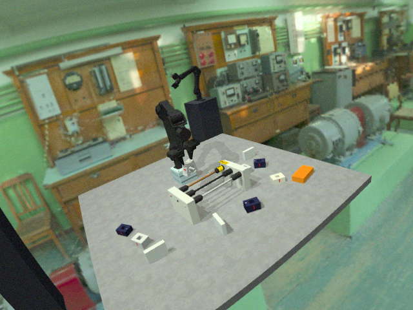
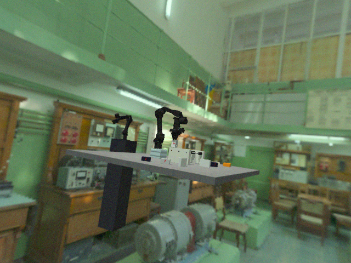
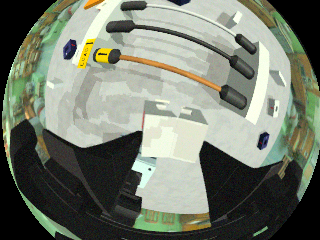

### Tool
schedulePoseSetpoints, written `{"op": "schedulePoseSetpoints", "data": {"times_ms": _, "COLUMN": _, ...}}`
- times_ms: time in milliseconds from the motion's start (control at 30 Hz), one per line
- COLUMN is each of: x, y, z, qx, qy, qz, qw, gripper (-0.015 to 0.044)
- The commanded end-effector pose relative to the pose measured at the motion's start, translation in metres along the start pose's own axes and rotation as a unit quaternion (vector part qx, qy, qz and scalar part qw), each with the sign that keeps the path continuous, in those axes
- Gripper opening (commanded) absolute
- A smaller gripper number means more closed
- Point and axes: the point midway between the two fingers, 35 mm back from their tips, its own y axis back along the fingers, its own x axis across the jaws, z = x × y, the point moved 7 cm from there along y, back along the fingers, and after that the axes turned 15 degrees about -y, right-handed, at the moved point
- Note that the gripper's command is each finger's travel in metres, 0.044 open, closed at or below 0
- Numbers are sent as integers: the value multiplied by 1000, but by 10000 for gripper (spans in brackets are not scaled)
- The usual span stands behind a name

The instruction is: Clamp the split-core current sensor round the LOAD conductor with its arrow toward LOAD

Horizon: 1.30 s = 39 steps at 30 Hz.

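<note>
Gripping the sensor [image 1: 189, 167] [image 2: 174, 143] [image 3: 174, 131] by two opposite sides, the fingers of the gripper [image 1: 184, 163] [image 2: 175, 138] [image 3: 172, 140] are closed on its pale housing, one against each side in the wrist view. The sensor hangs beneath the gripper, apart from the wire [image 1: 203, 178] [image 3: 172, 71], on the side of it nearer the blue block [image 1: 181, 178] [image 2: 158, 153] [image 3: 146, 170]; in the exterior view it shows above the end plate [image 1: 183, 205] [image 2: 179, 154] [image 3: 257, 90]. The wire is the copper-coloured one, ending at the yellow LOAD marker [image 1: 223, 162] [image 3: 86, 54].

Handling, as judged from form: the housing is probably light, of stiff plastic, with smooth flat faces that could slip or pivot under a weak or off-centre grip. Its likely delicate parts are the hinge and latch, which a sideways knock against the wire might strain. The wire bows in the wrist view, but how far it would yield cannot be told.

Place of hold: the flat sides, low enough to leave the mouth free for the wire, and parallel to each other so that pressure may later bring the halves together. Red shows at the side toward the LOAD marker, though the arrow's direction is too small to read; it should be confirmed before lowering. Latching will presumably need a firm, even squeeze, and release only afterwards
</note>
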Motion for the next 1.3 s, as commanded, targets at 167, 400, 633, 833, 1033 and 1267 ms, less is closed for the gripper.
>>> {"op": "schedulePoseSetpoints", "data": {"times_ms": 167, "x": 1, "y": 4, "z": 14, "qx": -3, "qy": 138, "qz": -2, "qw": 990, "gripper": 0}}
{"op": "schedulePoseSetpoints", "data": {"times_ms": 400, "x": 2, "y": 3, "z": 26, "qx": -3, "qy": 262, "qz": -3, "qw": 965, "gripper": 0}}
{"op": "schedulePoseSetpoints", "data": {"times_ms": 633, "x": 3, "y": 2, "z": 39, "qx": -3, "qy": 382, "qz": -3, "qw": 924, "gripper": 0}}
{"op": "schedulePoseSetpoints", "data": {"times_ms": 833, "x": 5, "y": 0, "z": 49, "qx": -3, "qy": 480, "qz": -4, "qw": 877, "gripper": 0}}
{"op": "schedulePoseSetpoints", "data": {"times_ms": 1033, "x": 6, "y": -2, "z": 60, "qx": -3, "qy": 572, "qz": -4, "qw": 820, "gripper": 0}}
{"op": "schedulePoseSetpoints", "data": {"times_ms": 1267, "x": 8, "y": -5, "z": 70, "qx": -3, "qy": 650, "qz": -5, "qw": 760, "gripper": 0}}
